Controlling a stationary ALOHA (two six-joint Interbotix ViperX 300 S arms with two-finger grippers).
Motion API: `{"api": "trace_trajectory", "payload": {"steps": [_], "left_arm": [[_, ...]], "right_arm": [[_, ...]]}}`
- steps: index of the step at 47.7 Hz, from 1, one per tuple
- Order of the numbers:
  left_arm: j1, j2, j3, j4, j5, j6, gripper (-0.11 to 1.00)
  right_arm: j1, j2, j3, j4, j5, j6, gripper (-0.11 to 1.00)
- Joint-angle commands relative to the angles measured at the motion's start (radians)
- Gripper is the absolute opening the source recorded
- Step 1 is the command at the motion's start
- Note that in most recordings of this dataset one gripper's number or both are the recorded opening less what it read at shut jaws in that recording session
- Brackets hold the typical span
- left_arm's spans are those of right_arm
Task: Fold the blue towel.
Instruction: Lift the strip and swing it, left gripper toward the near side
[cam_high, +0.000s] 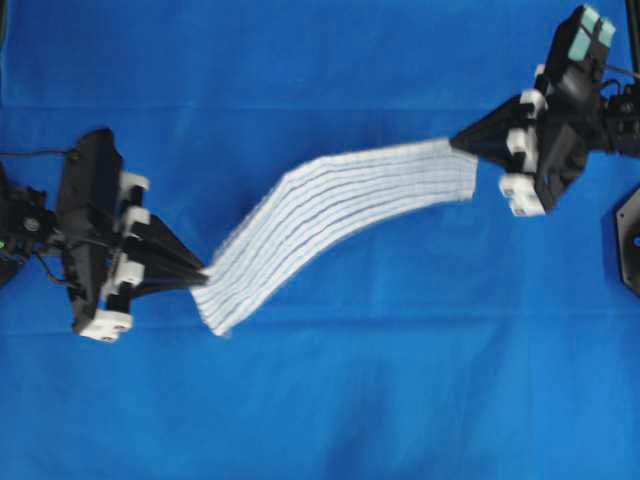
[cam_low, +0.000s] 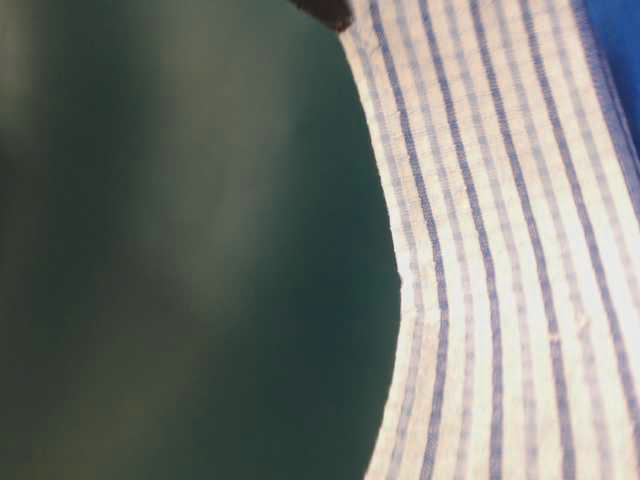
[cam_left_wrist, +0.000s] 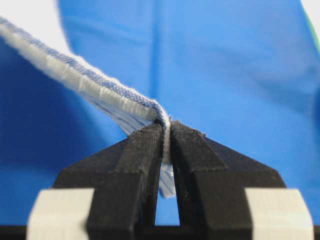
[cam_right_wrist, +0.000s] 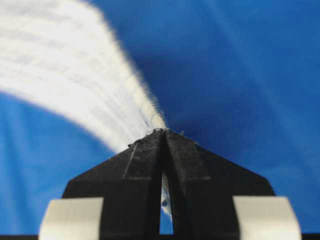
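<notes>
The blue towel (cam_high: 335, 225), white with thin blue stripes, hangs as a long folded band stretched diagonally above the blue table covering (cam_high: 320, 400). My left gripper (cam_high: 203, 273) is shut on its lower left corner; the wrist view shows the doubled hem pinched in my left gripper (cam_left_wrist: 165, 127). At the upper right corner my right gripper (cam_high: 456, 141) is shut on the towel, and the cloth streams away to the left from my right gripper (cam_right_wrist: 162, 131). The table-level view shows the towel (cam_low: 500, 250) close up, curving down the right side.
A black mount (cam_high: 628, 240) sits at the right edge of the table. The blue covering (cam_left_wrist: 225, 75) spreads under both arms. A dark fingertip (cam_low: 325, 12) shows at the top of the table-level view.
</notes>
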Motion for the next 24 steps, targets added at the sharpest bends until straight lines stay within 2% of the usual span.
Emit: {"api": "trace_trajectory", "payload": {"steps": [1,9,16,24], "left_arm": [[-0.035,0.069,-0.080,0.000,-0.023,0.005,0.03],[-0.081,0.212,-0.221,0.003,-0.021,0.034,0.03],[-0.086,0.344,-0.356,0.003,-0.021,0.080,0.03],[-0.086,0.456,-0.488,0.002,-0.021,0.100,0.03]], "right_arm": [[-0.044,0.020,-0.041,-0.020,-0.026,0.000,0.02],[-0.118,0.074,-0.077,-0.054,-0.063,-0.002,0.02],[-0.150,0.133,-0.117,-0.100,-0.092,-0.003,0.02],[-0.170,0.206,-0.175,-0.137,-0.118,-0.003,0.02]]}}
